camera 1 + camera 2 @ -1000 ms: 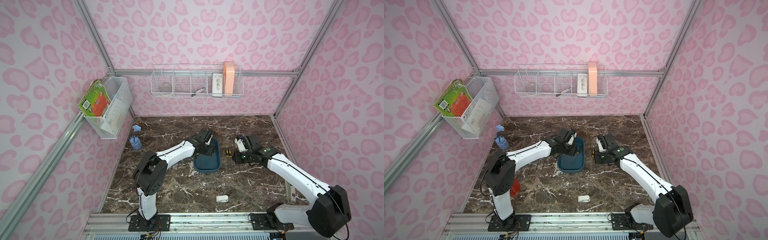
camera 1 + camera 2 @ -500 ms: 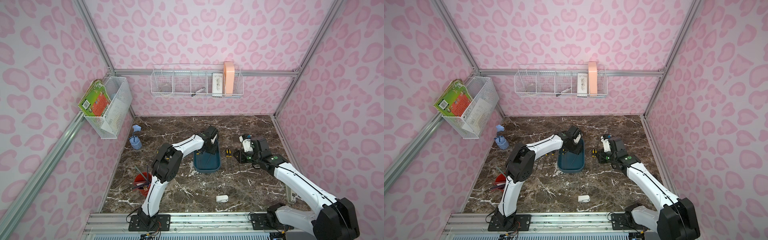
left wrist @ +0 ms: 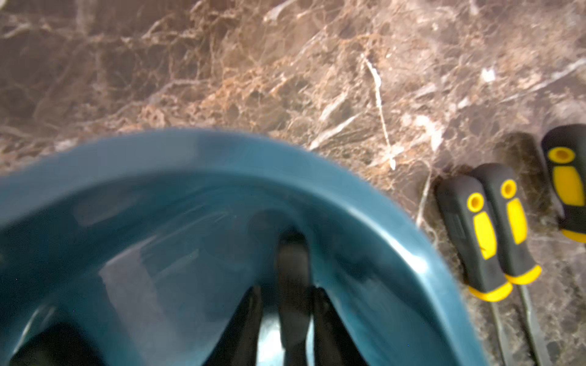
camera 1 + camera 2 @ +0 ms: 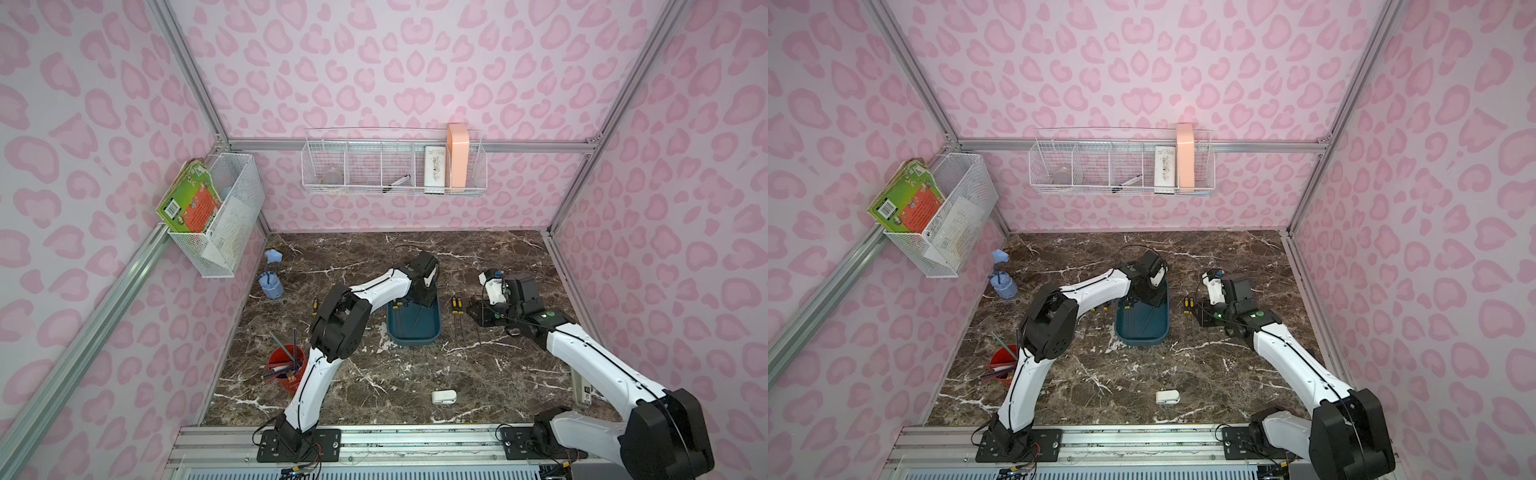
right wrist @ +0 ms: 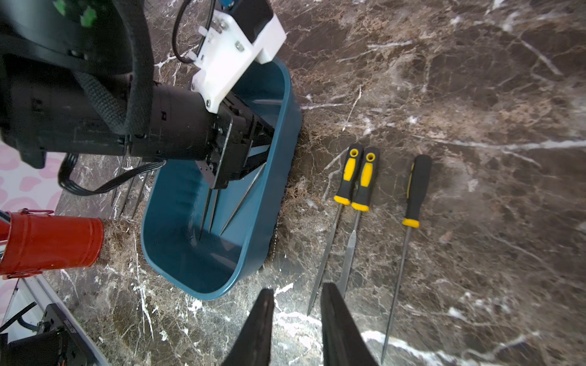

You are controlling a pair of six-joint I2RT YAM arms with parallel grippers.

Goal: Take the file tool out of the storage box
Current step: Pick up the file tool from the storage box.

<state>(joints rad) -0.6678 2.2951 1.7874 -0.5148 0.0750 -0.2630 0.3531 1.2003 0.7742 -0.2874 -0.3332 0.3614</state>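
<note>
The storage box (image 4: 413, 332) (image 4: 1142, 332) (image 5: 196, 253) is a dark teal tub on the marble floor in both top views. My left gripper (image 4: 424, 300) (image 4: 1148, 297) (image 3: 287, 291) reaches down into its far end. In the left wrist view its jaws are closing around the dark handle of a file tool (image 3: 291, 253) close to the box's curved wall (image 3: 222, 149). Thin file shafts (image 5: 222, 209) lie inside the box. My right gripper (image 4: 478, 309) (image 5: 296, 286) hovers right of the box, open, with only marble between its fingers.
Three files with black and yellow handles (image 5: 364, 180) (image 4: 455, 305) (image 3: 482, 234) lie on the floor right of the box; more (image 4: 316, 305) lie left of it. A red cup (image 4: 286, 365) of pencils, a blue object (image 4: 270, 284), a small white item (image 4: 444, 397) and wall baskets (image 4: 395, 170) surround the area.
The left jaws have narrowed around the file handle at the box's far end. The left arm's elbow has swung. The right gripper has drawn slightly right, its jaws unchanged.
</note>
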